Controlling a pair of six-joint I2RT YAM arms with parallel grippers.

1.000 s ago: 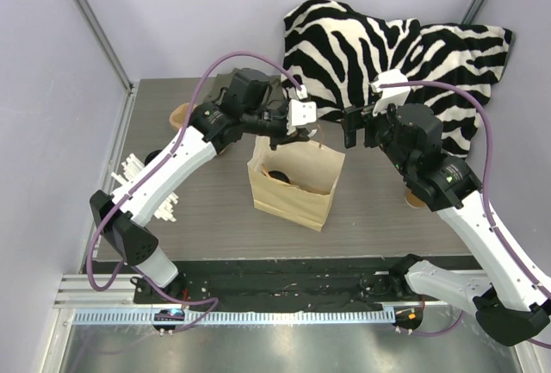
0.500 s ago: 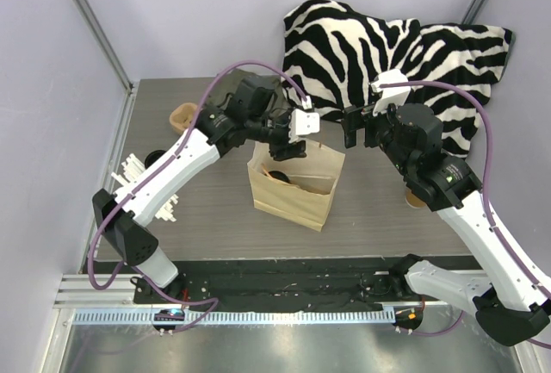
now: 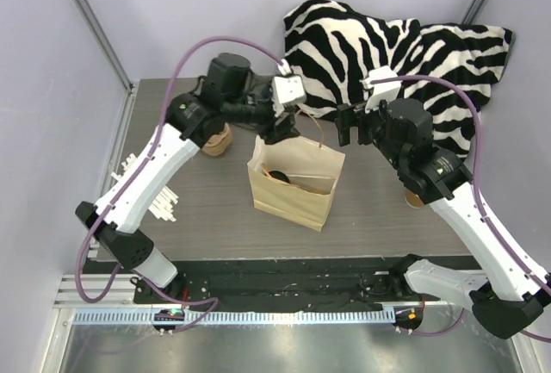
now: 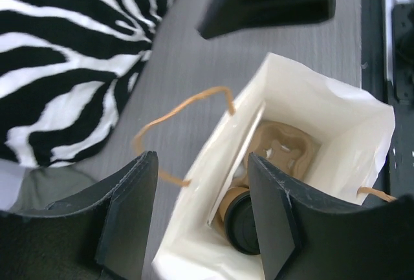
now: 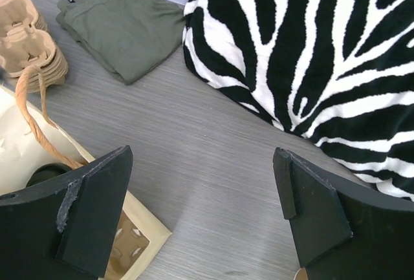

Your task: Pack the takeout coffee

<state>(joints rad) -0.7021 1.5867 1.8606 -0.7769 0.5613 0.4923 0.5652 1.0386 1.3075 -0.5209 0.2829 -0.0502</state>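
The takeout coffee [image 4: 240, 218], a brown paper cup with a black lid, stands upright inside the open paper bag [image 4: 336, 118], next to a moulded cup carrier [image 4: 284, 143]. From above, only its dark lid [image 3: 277, 175] shows in the bag [image 3: 288, 205]. My left gripper [image 4: 200, 163] hangs open over the bag's back rim and rope handle [image 4: 181, 107], holding nothing. In the top view, the left gripper [image 3: 280, 127] is at the bag's back left. My right gripper [image 5: 202, 157] is open over bare table beside the bag's back right corner [image 5: 139, 235].
A zebra-print cloth [image 3: 387, 50] covers the back right. A folded green cloth [image 5: 123, 24] and a stack of cup carriers [image 3: 215, 140] sit at back left. White straws [image 3: 142, 188] lie at the left edge. A brown cup [image 3: 416, 199] stands under the right arm.
My left gripper has gone from shut to open and has lifted up and back from the bag's rim. The right arm has shifted slightly to the left.
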